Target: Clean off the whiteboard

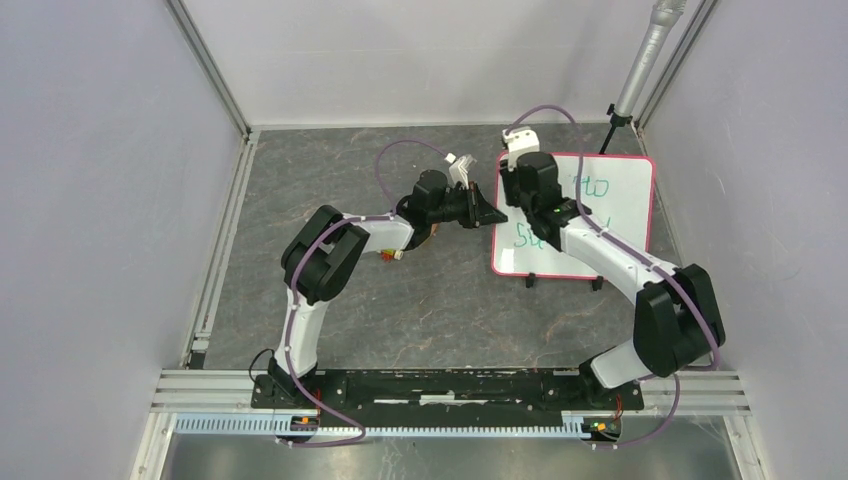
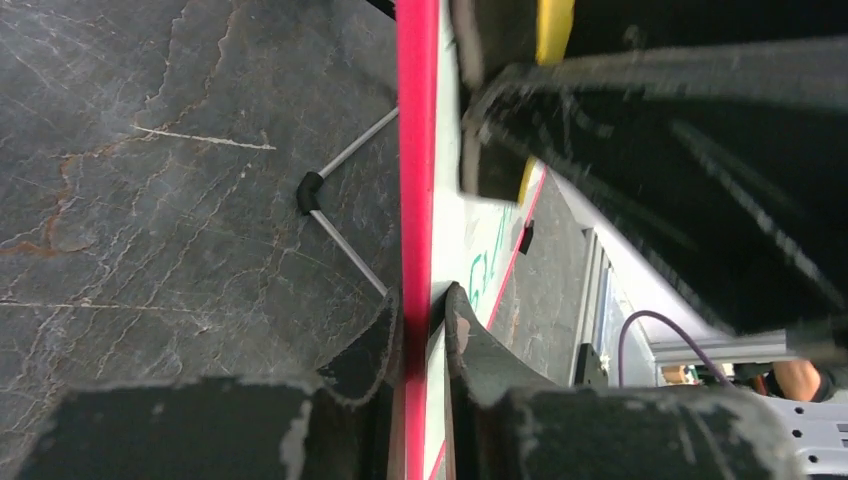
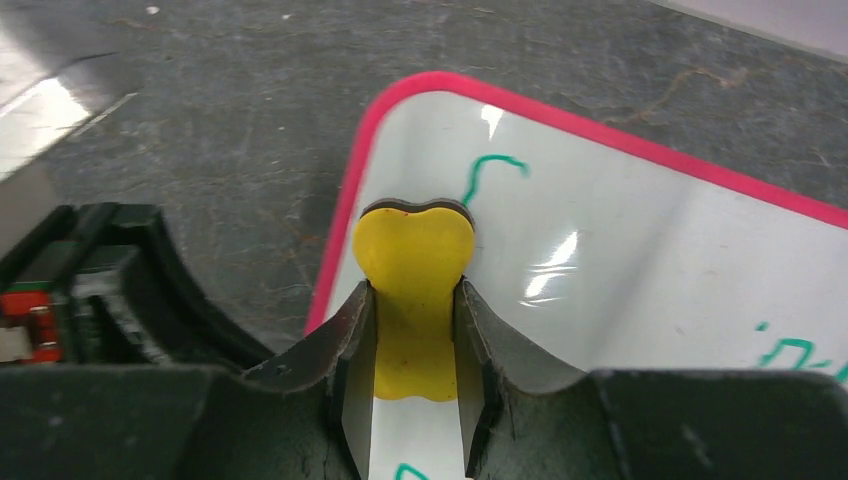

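The whiteboard [image 1: 600, 215], white with a pink-red frame and green writing, lies at the right of the table on small black feet. My left gripper [image 1: 492, 213] is shut on its left edge; in the left wrist view the fingers [image 2: 378, 345] pinch the pink frame [image 2: 417, 150]. My right gripper [image 1: 520, 178] is over the board's far left corner, shut on a yellow eraser [image 3: 413, 270] with a dark felt base. The eraser rests on the whiteboard [image 3: 620, 230] next to a green mark [image 3: 490, 170].
A grey pole on a black stand [image 1: 628, 95] rises at the back right, just behind the board. Grey walls close in the table on three sides. An aluminium rail [image 1: 450, 385] runs along the near edge by the arm bases.
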`<state>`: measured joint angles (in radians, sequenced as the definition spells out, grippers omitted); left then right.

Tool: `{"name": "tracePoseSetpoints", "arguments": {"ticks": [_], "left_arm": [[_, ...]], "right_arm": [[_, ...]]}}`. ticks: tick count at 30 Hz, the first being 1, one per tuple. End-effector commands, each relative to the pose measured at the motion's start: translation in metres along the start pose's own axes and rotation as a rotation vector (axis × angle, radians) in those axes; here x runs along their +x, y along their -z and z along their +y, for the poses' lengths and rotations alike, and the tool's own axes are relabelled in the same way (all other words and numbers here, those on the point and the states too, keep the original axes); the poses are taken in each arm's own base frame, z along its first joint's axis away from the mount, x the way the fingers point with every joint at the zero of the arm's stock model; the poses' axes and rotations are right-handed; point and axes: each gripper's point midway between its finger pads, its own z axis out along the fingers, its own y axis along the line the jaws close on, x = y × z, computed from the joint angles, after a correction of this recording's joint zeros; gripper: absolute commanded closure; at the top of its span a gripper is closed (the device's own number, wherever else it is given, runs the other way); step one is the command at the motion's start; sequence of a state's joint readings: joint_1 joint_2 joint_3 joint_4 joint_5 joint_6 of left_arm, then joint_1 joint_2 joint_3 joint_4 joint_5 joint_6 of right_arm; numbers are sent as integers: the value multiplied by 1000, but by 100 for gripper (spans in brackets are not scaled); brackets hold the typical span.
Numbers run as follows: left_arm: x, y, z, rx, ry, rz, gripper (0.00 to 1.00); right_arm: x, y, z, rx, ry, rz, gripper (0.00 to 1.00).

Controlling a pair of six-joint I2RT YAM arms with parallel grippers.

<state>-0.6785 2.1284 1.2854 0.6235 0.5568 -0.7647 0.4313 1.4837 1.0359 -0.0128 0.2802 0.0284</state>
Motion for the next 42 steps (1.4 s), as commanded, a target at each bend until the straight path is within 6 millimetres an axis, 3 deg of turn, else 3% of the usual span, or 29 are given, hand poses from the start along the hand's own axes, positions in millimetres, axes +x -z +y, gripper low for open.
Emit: {"name": "tracePoseSetpoints", "arguments": {"ticks": [1,4,13,16,21,26,29,31,35,42], "left_arm": [[-8,6,15,-124,-132,-19,98],[-7,9,19,-149,-157,-28,98],[-1,15,25,-167,-237,-31,98],[2,15,25,-163,-241,-26,98],[6,15,26,-166,-254,-17,98],[8,16,29,-183,-259,-9,98],[9,15,33,-193,-264,2,98],[9,15,35,-203,-273,9,98],[11,15,41,-220,-284,15,98],[18,12,55,-245,-295,30,98]], "right_arm": [[-2,-7,24,-20,28,-17,67],[1,-7,15,33,15,-15,67],[39,13,-66,265,-94,7,67],[40,22,-79,314,-82,2,67],[30,21,-62,251,-61,-23,67],[11,13,-8,123,-36,-58,67],[19,4,21,35,-52,-47,67],[27,-1,27,13,-57,-27,67],[36,2,13,77,-9,-9,67],[57,20,-63,250,-68,6,65]]}}
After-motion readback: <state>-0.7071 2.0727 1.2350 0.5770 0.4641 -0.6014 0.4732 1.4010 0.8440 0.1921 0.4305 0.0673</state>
